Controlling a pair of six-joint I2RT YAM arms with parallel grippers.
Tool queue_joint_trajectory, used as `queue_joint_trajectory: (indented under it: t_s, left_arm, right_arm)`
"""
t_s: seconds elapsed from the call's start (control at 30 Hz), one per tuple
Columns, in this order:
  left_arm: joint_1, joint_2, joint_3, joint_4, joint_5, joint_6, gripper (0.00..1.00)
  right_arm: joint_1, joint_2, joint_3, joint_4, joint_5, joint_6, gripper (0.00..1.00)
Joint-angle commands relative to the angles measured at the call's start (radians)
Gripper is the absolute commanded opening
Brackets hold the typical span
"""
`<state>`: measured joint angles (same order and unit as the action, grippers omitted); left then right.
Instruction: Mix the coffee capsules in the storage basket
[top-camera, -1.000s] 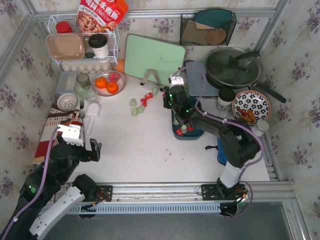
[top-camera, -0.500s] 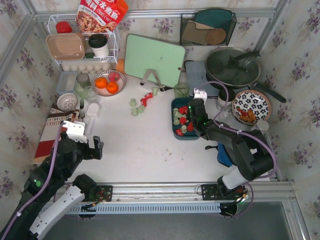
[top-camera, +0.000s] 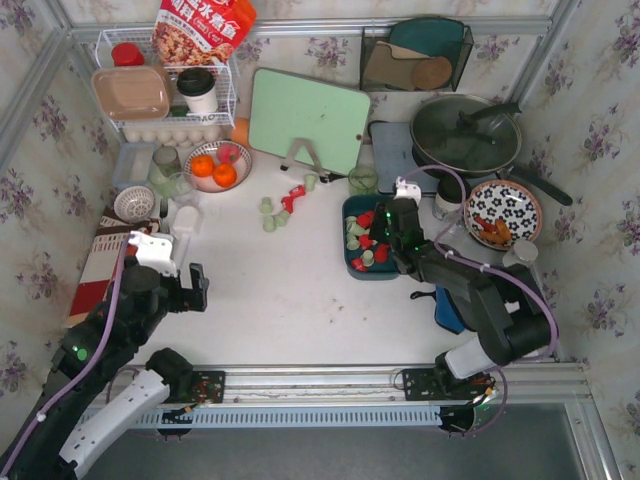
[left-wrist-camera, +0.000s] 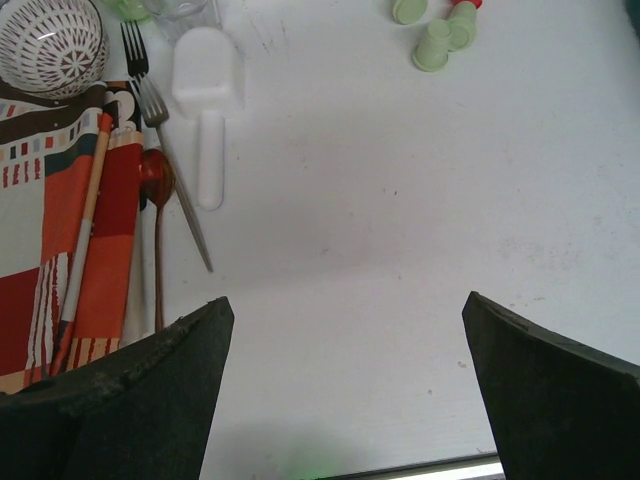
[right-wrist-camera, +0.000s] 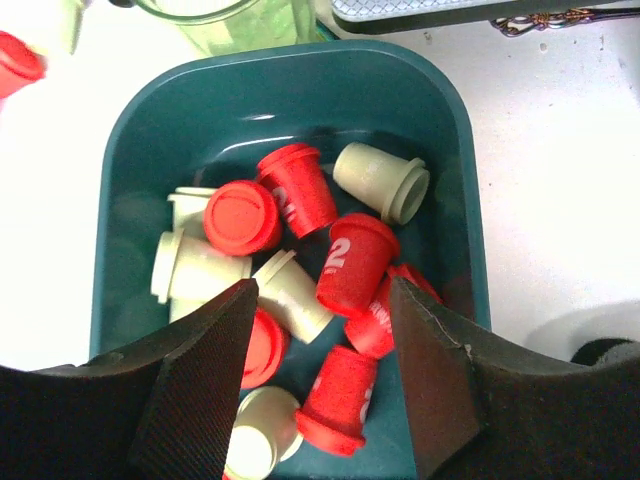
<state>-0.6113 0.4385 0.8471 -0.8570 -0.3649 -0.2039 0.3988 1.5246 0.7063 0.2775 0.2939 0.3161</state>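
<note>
Both gape empty: left tool (left-wrist-camera: 343, 300), and right tool (right-wrist-camera: 320, 283) seemingly just above coffee capsules (right-wrist-camera: 357, 262) in storage basket (right-wrist-camera: 300, 95).

- The left arm (top-camera: 95, 345) rises from the near-left corner of the table (top-camera: 290, 295), its forearm slanting up along the left edge.
- The left gripper (top-camera: 183, 290) hangs above the table near the left edge, pointing more outward than down. In the wrist view its fingers (left-wrist-camera: 120, 400) stand wide apart with nothing between them.
- The right arm (top-camera: 485, 300) bends up from the near-right corner, elbow out toward the right edge, forearm running back toward the middle.
- The right gripper (top-camera: 380, 240) points at a slant, right of the table's centre. Its fingers (right-wrist-camera: 195, 380) are parted and grip nothing.
</note>
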Motion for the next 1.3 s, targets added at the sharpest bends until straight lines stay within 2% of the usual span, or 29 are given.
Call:
queue_joint_trajectory:
  t_s: [0.0,0.2,0.33,0.47,0.6,0.87,0.97,1.1,1.27]
  left_arm:
    - [0.0,0.047,0.031,0.024,0.025,-0.046,0.99]
    - [0.001,0.193,0.051,0.091,0.04,-0.116,0.99]
    - [0.001,0.357,0.035,0.221,0.063,-0.149,0.99]
    - [0.001,0.575,0.072,0.288,0.002,-0.171,0.99]
    - [0.003,0.776,0.147,0.338,-0.046,-0.201,0.99]
    - [0.023,1.133,0.347,0.401,-0.003,-0.193,0.99]
    - [0.031,1.214,0.397,0.427,0.039,-0.176,1.0]
    - [0.032,1.281,0.424,0.476,0.085,-0.156,0.93]
    - [0.033,1.341,0.441,0.518,0.07,-0.133,0.86]
  right_arm:
    - [0.0,-0.098,-0.055,-0.005,-0.077,0.044,0.63]
    - [0.0,-0.266,-0.19,0.072,-0.1,0.066,0.63]
    - [0.0,-0.353,-0.218,0.085,-0.077,0.063,0.63]
    - [0.0,-0.414,-0.251,0.106,-0.063,0.072,0.63]
    - [0.0,-0.431,-0.253,0.107,-0.076,0.076,0.63]
    - [-0.001,-0.417,-0.246,0.101,-0.087,0.079,0.62]
    - [0.0,-0.417,-0.246,0.101,-0.085,0.078,0.62]
    - [0.0,-0.415,-0.246,0.103,-0.091,0.078,0.62]
    - [0.0,-0.409,-0.246,0.107,-0.103,0.081,0.62]
